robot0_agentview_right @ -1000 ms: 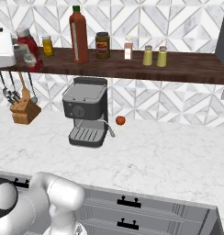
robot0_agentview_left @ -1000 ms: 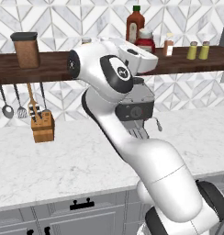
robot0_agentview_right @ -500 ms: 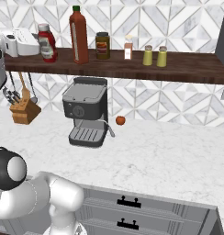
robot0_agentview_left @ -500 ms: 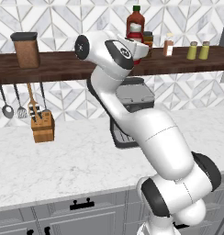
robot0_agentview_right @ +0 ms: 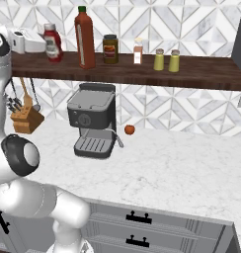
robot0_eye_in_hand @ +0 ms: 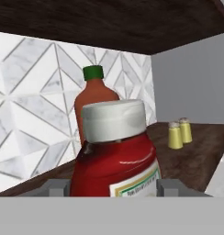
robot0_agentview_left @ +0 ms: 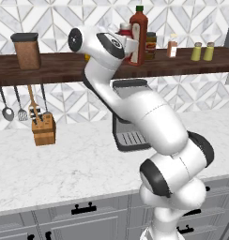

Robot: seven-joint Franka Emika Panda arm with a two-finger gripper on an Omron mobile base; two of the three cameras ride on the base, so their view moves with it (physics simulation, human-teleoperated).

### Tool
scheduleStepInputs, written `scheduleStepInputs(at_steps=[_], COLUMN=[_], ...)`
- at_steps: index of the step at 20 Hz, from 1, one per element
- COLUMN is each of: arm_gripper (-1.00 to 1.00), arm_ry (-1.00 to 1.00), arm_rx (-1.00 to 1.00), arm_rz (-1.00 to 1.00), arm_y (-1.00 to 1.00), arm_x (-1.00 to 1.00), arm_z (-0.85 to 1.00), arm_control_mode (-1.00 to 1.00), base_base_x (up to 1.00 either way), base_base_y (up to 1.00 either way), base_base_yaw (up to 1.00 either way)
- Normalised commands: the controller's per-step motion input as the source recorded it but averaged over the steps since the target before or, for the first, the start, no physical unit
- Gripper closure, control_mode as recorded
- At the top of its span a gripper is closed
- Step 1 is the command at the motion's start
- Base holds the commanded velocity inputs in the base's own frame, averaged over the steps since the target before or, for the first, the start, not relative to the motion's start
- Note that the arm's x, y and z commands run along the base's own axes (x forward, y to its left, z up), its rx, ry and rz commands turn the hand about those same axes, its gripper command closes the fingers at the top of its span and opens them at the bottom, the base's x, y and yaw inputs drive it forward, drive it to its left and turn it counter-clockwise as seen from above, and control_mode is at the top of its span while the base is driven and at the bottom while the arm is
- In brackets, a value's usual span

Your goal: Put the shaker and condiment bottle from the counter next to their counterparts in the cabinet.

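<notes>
The squat red condiment bottle (robot0_eye_in_hand: 116,160) with its white cap sits between my gripper's (robot0_eye_in_hand: 114,188) grey fingers (robot0_eye_in_hand: 56,187), which are shut on it. It is over the dark wooden shelf (robot0_agentview_right: 201,74), just left of the tall red bottle (robot0_agentview_right: 84,37) with the green cap. From the left, the condiment bottle (robot0_agentview_left: 125,32) shows beside the tall bottle (robot0_agentview_left: 138,35), with my gripper (robot0_agentview_left: 130,47) at it. I cannot tell whether the condiment bottle (robot0_agentview_right: 53,43) rests on the plank. Two yellow-green shakers (robot0_agentview_right: 159,59) (robot0_agentview_right: 174,61) stand side by side farther right.
On the shelf also stand a yellow jar with a dark lid (robot0_agentview_right: 110,49), a small white-capped bottle (robot0_agentview_right: 138,52) and a brown canister (robot0_agentview_left: 26,50). Below, on the marble counter, are a coffee machine (robot0_agentview_right: 93,121), a small red fruit (robot0_agentview_right: 129,129) and a knife block (robot0_agentview_left: 43,129).
My arm has swung up and carried the condiment bottle in over the shelf toward the wall, closer to the tall red bottle. Nothing else has moved.
</notes>
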Motion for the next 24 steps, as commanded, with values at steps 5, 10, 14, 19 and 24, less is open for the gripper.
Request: scheduleStepInputs(at_steps=[5, 10, 14, 19, 24], arm_gripper=[1.00, 1.00, 1.00, 1.00, 1.00], arm_ry=[0.07, 0.00, 0.00, 0.00, 0.00], arm_rx=[0.00, 0.00, 0.00, 0.00, 0.00], arm_rz=[0.00, 0.00, 0.00, 0.00, 0.00], arm_y=[0.00, 0.07, 0.01, 0.00, 0.00], arm_x=[0.62, 0.07, 0.26, 0.41, 0.22], arm_z=[-0.02, -0.07, -0.28, -0.26, -0.23], arm_control_mode=[-1.00, -1.00, -1.00, -1.00, -1.00], base_base_x=[0.00, 0.00, 0.00, 0.00, 0.00], base_base_y=[0.00, 0.00, 0.00, 0.00, 0.00], base_base_yaw=[0.00, 0.00, 0.00, 0.00, 0.00])
